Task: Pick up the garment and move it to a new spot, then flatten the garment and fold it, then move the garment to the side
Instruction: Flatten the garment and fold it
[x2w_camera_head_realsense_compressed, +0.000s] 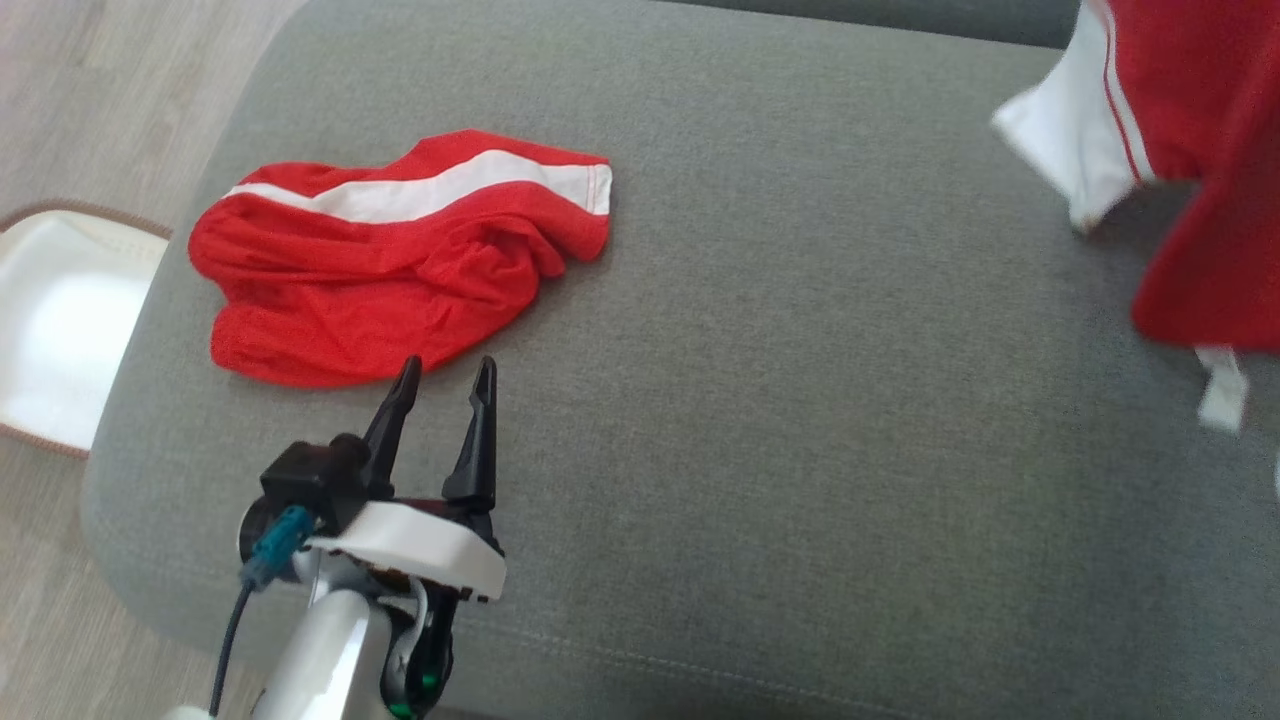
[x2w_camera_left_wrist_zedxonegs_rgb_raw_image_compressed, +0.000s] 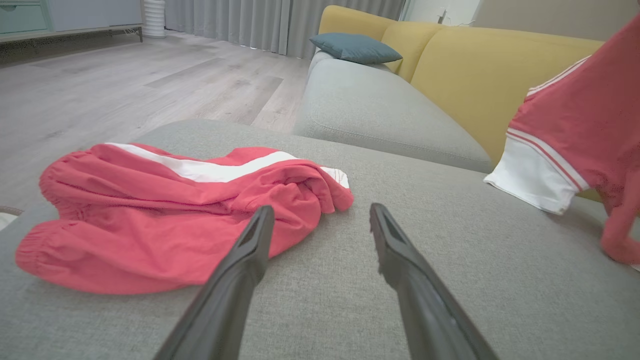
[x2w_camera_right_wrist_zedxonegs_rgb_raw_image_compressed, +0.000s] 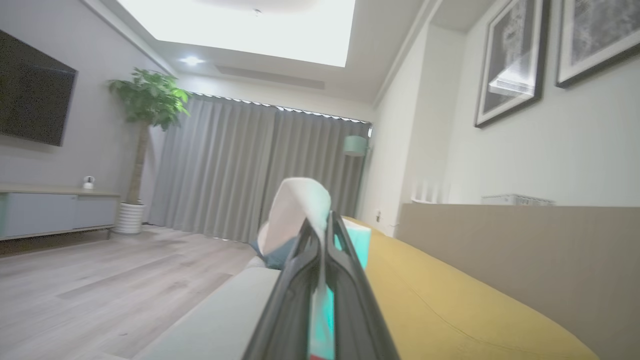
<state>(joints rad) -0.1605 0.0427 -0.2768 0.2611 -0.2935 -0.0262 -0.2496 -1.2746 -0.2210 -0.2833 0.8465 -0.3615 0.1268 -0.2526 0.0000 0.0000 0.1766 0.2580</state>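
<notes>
Head view has the left gripper (x2w_camera_head_realsense_compressed: 448, 365) with its two fingers spread wide and nothing between them, poised over the grey cushion (x2w_camera_head_realsense_compressed: 800, 420). Just ahead of it and to its left lies a crumpled red garment (x2w_camera_head_realsense_compressed: 380, 270) with one white stripe. The gripper's left fingertip lines up with that garment's near hem in this view, but does not touch it. Well off to this gripper's right is the hanging garment (x2w_camera_head_realsense_compressed: 1200, 150), red with white panels, raised above the cushion and casting a shadow on it.

Right wrist view has the right gripper (x2w_camera_right_wrist_zedxonegs_rgb_raw_image_compressed: 325, 222) pressed fully together on a white fold of the hanging garment, which sticks up past the fingertips.

Count: two grippers, one wide open and one clamped; two red garments; one blue pillow (x2w_camera_left_wrist_zedxonegs_rgb_raw_image_compressed: 355, 47) far ahead of the left gripper.
</notes>
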